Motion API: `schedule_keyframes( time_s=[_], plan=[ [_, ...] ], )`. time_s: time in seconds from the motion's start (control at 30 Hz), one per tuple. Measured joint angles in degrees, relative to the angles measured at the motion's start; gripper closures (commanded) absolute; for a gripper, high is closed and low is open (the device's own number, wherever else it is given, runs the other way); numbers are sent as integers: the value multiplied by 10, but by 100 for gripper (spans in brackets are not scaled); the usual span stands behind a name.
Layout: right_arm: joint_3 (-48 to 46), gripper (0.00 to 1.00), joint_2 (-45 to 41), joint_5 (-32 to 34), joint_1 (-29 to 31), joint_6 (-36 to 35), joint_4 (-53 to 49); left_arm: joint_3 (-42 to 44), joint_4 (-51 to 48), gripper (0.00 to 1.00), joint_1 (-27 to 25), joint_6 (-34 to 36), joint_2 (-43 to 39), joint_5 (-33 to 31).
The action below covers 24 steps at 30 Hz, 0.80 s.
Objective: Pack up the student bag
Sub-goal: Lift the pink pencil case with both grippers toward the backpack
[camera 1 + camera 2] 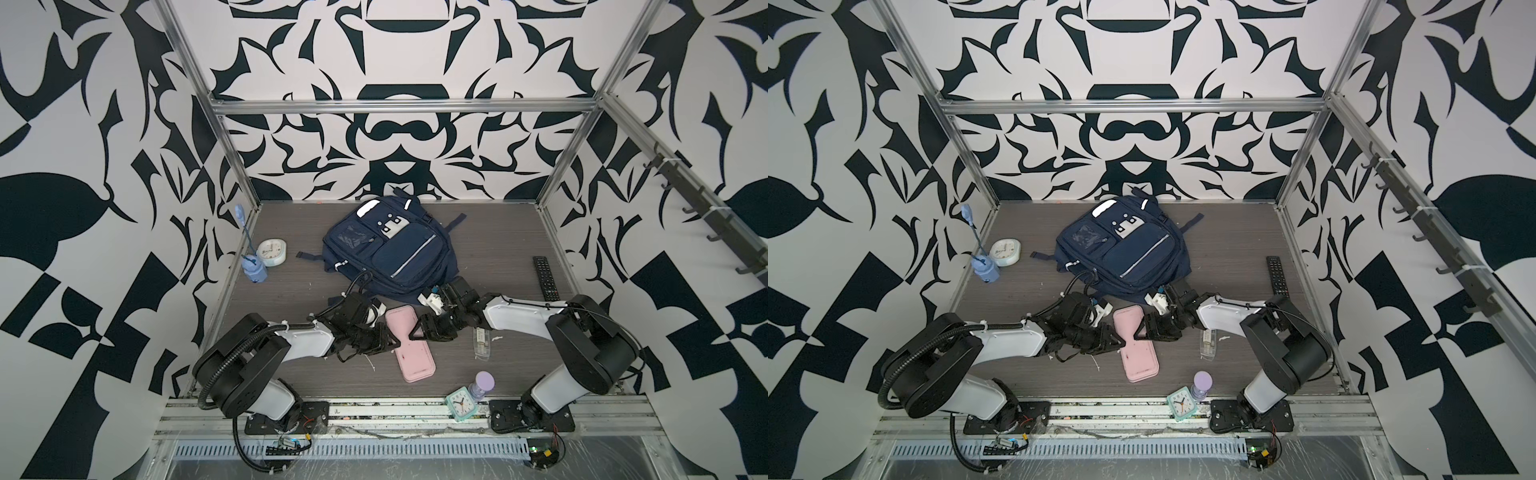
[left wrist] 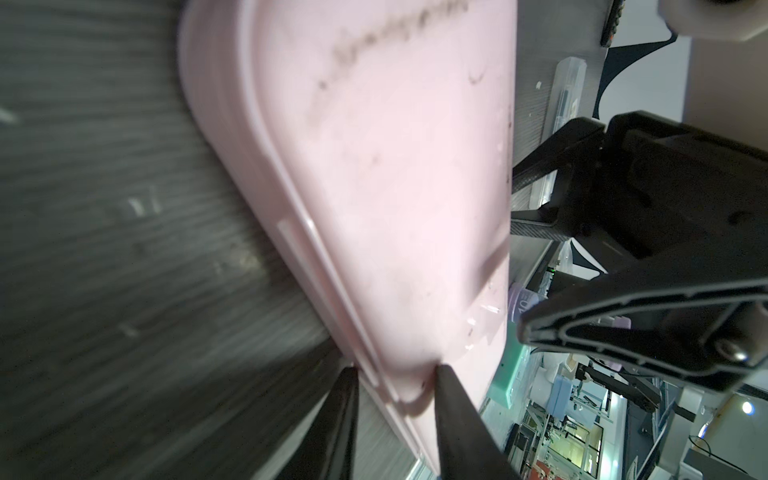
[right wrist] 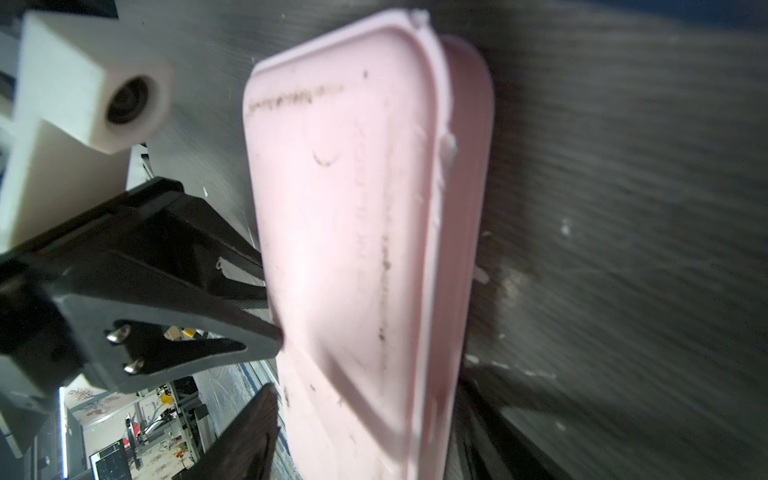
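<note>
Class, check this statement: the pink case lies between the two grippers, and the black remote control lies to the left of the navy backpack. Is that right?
No. The black remote control lies to the right of the navy backpack, not the left; both top views show it. The pink case does lie between the left gripper and the right gripper.

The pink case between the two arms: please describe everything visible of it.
The pink case is flat and oblong with rounded corners; it looks like hard plastic, a rimmed lid over a body. Dark smudges mark its top. It lies on the grey table close to the student bag. The left pincer and right pincer straddle its two long edges midway.
</note>
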<state>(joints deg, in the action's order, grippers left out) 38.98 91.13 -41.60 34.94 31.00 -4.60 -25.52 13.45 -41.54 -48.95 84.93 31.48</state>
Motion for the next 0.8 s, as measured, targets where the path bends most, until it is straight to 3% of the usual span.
schedule_keyframes(
  time_s=[0.43, 0.8],
  plan=[
    [-37, 32, 0, -36, -7, 43, 92, 30, 57, 66, 3, -21, 0, 9],
    [-44, 47, 10, -38, -7, 64, 109, 34, 65, 61, 3, -25, 5, 15]
  ],
)
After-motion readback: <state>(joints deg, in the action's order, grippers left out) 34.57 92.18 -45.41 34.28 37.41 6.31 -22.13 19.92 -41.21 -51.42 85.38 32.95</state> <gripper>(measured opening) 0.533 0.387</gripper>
